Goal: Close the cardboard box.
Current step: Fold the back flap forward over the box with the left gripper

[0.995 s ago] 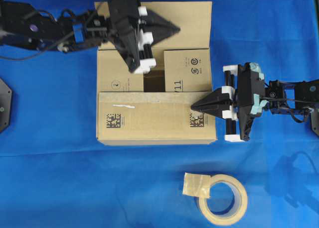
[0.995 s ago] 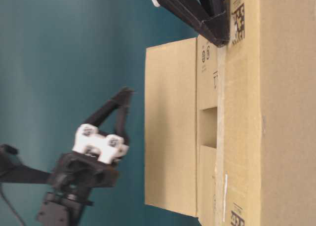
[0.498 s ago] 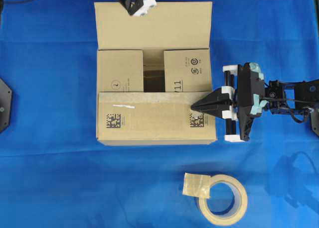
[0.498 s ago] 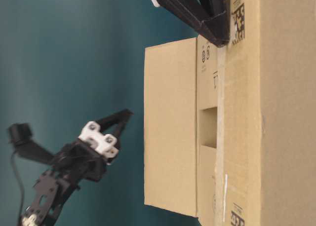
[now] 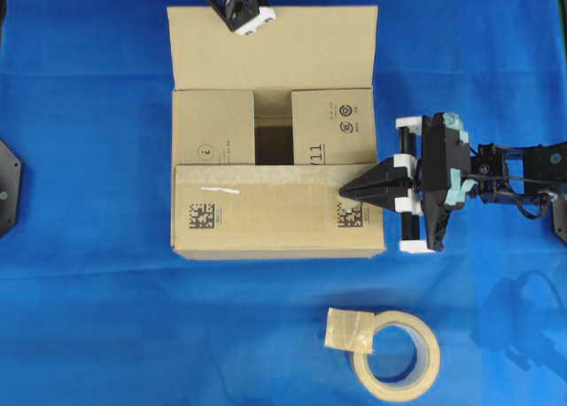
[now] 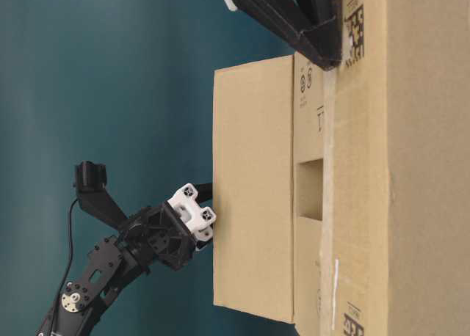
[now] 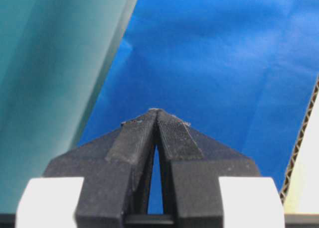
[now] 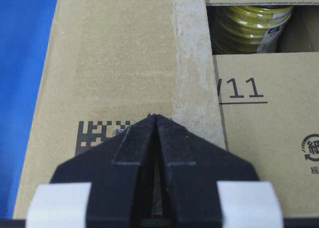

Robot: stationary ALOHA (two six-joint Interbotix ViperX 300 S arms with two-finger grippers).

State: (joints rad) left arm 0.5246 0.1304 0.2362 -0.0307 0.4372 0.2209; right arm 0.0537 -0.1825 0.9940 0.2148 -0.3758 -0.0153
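Note:
The cardboard box (image 5: 213, 127) stands mid-table. Its two side flaps are folded in and its near flap (image 5: 266, 213) lies flat over them. The far flap (image 5: 306, 47) is open and leans back. My right gripper (image 5: 344, 191) is shut and empty, its tip resting on the near flap's right end by a black square code (image 8: 99, 131). My left gripper (image 6: 208, 193) is shut and empty behind the far flap (image 6: 253, 196), its tip at that flap's outer face. In the left wrist view the shut gripper (image 7: 155, 111) has blue cloth beyond it and a cardboard edge (image 7: 299, 148) at the right.
A beige tape roll (image 5: 396, 355) lies on the blue cloth in front of the box, to the right. A yellow-green coil (image 8: 251, 21) shows inside the box through the gap between the side flaps. A black mount (image 5: 7, 186) sits at the table's left edge.
My left gripper has moved from above the box's far side to behind the far flap and come down against its outer face. The right gripper and the flaps have not moved.

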